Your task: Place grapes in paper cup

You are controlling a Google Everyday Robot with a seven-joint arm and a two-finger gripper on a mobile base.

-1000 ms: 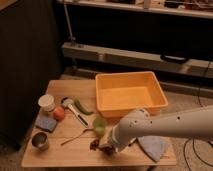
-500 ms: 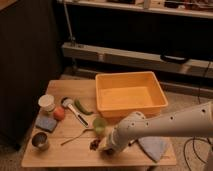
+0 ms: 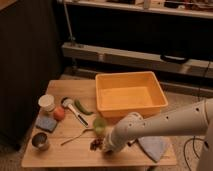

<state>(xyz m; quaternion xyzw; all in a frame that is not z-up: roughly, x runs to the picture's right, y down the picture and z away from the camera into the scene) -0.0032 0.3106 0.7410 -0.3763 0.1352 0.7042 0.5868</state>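
One small, lumpy, dark purple-brown bunch of grapes (image 3: 95, 144) near the front edge of the surface (image 3: 65, 155), just below one translucent green cup (image 3: 99, 125); too blurred for a long axis. One white paper cup (image 3: 46, 102), upright, well apart at left. One hand (image 3: 106, 149) just right of the grapes; spread or pressed together: cannot tell.

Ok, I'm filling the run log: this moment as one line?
gripper: low beside grapes near table front | grapes: on table, not in cup | paper cup: upright, left end of table | step: placing not done
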